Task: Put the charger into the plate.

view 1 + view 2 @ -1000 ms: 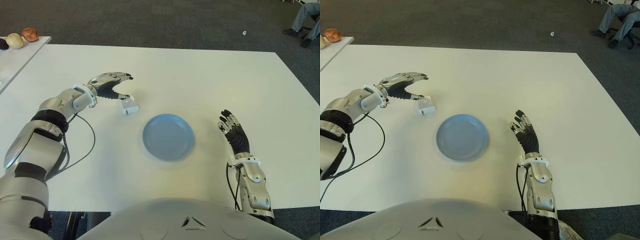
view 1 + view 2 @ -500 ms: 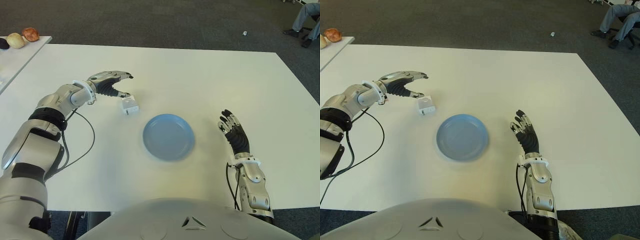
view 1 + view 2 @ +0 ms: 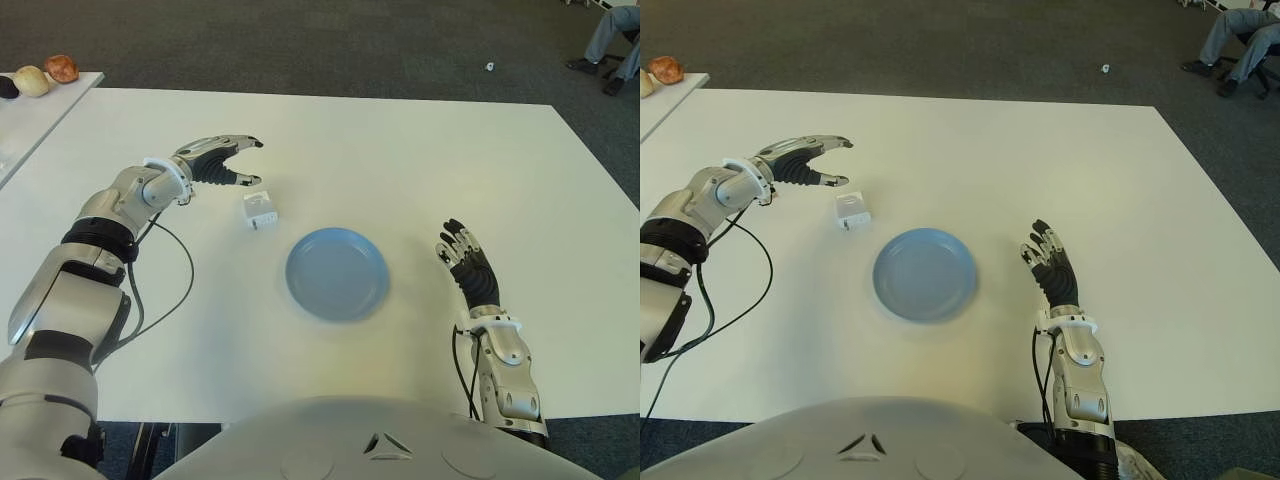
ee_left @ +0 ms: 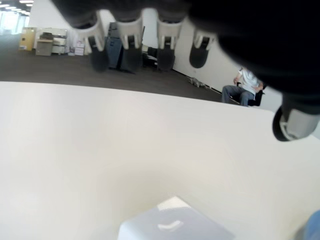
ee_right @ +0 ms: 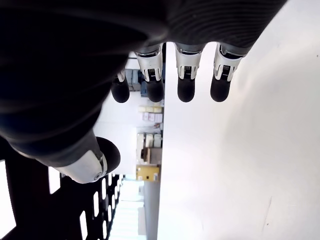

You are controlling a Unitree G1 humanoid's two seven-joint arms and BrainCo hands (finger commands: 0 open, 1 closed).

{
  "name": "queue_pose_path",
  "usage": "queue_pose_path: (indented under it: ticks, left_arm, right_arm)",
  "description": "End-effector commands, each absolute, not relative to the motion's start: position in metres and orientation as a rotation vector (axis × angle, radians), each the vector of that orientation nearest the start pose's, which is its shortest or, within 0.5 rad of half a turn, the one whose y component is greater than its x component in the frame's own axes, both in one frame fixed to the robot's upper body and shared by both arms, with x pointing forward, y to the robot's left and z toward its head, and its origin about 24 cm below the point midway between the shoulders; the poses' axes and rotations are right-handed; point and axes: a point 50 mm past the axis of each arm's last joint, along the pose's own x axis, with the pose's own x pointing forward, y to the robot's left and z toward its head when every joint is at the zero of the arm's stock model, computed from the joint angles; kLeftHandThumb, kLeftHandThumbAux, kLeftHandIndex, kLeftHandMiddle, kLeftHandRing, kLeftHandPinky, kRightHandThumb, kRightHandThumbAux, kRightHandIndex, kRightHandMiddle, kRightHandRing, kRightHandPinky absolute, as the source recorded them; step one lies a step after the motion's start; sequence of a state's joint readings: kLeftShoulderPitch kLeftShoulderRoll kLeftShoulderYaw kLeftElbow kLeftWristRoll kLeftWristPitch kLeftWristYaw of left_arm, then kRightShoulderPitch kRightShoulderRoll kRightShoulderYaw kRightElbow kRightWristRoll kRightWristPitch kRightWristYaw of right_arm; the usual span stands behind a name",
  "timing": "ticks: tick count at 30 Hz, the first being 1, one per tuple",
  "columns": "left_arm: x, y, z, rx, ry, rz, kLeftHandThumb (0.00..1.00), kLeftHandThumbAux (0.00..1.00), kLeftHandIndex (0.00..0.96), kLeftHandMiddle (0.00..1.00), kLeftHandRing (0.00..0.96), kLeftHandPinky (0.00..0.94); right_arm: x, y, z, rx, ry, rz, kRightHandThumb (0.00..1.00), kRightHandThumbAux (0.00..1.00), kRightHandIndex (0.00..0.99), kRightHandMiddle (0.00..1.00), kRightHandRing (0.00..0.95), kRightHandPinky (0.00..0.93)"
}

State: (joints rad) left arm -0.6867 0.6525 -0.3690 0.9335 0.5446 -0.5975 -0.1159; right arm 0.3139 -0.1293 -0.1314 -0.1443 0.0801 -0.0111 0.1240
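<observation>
Since a second ago the left hand [image 3: 215, 160] has drawn back from the charger [image 3: 259, 211]: its fingertips, which were touching the white block, now stand clear of it, farther toward the back of the table and to the robot's left. The charger itself lies where it lay.

The white worktop [image 3: 420, 160] fills most of the eye views, with dark carpet beyond its far edge. A second white table [image 3: 30, 115] stands at the far left, carrying a few small rounded items [image 3: 45, 75] that are too small to identify. At the top right corner a seated person's legs [image 3: 612, 35] show on the carpet.

The blue plate [image 3: 337, 273] sits near the middle of the worktop with nothing in it. The charger, a small white block, lies flat on the worktop just beside the plate, on its far left side, apart from its rim.

The left hand's fingers [image 3: 240, 143] are spread in a wide open curve, thumb set apart below them, holding nothing; its wrist view shows the charger [image 4: 175, 225] on the bare surface under the open fingers [image 4: 132, 42].

The right hand [image 3: 468, 266] shows to the right of the plate, well apart from it, its fingers [image 5: 185, 75] straight and relaxed, holding nothing.
</observation>
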Motion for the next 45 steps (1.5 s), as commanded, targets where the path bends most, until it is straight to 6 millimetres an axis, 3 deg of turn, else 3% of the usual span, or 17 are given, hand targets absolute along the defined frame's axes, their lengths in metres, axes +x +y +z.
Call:
queue_pose_path:
  ticks: [1,18,45]
  left_arm:
    - [0.338,0.230,0.059,1.222,-0.025,-0.490,0.186,0.320,0.000,0.000,0.000,0.000]
    - [0.334,0.230,0.039,1.139,0.102,-0.405,0.208,0.290,0.000,0.000,0.000,0.000]
    - [0.326,0.221,0.022,1.104,0.123,-0.406,0.194,0.262,0.000,0.000,0.000,0.002]
  right_arm:
    - [0.183,-0.214,0.016,-0.075,0.144,-0.062,0.000,0.647,0.002,0.075,0.060,0.046]
    - [0.183,-0.212,0.018,-0.078,0.136,-0.061,0.000,0.646,0.003,0.079,0.062,0.045]
    - [0.183,-0.209,0.021,-0.086,0.127,-0.065,0.000,0.658,0.001,0.072,0.057,0.042]
